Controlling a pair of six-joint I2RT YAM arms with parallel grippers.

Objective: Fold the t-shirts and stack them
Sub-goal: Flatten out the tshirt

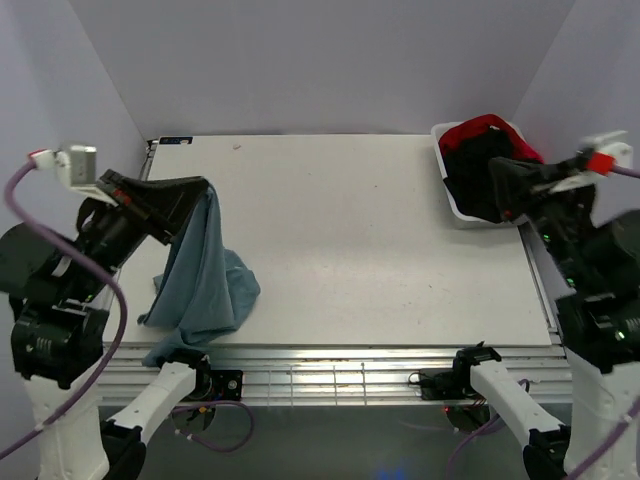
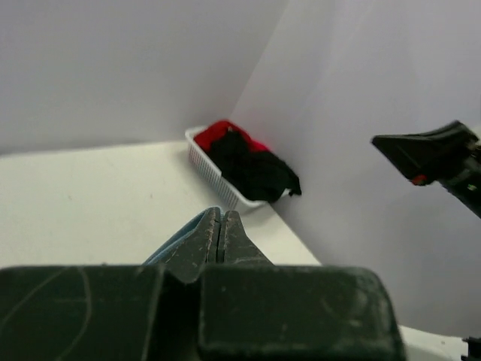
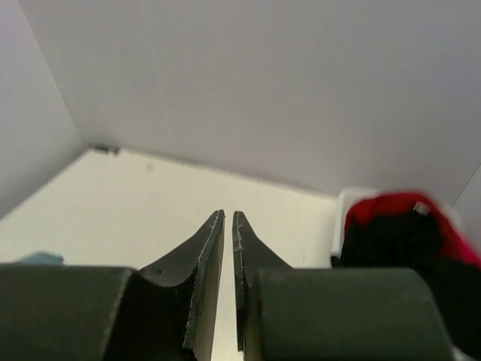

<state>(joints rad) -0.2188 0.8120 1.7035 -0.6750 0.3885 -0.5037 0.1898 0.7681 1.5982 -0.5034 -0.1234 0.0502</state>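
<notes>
Your left gripper (image 1: 198,192) is clamped on the teal tee (image 1: 205,285), which hangs at the left of the top view with its hem heaped on the table (image 1: 380,240). The right gripper (image 3: 228,216), upper right by the tub (image 1: 452,198), is barely apart and empty. Drag the tee slowly toward mid-table so it unfurls flat

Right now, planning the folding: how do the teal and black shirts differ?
The teal t-shirt hangs from the left gripper, its lower part bunched on the table; the black t-shirt lies crumpled in the white tub. Teal sits left, black far right. Neither is folded.
</notes>
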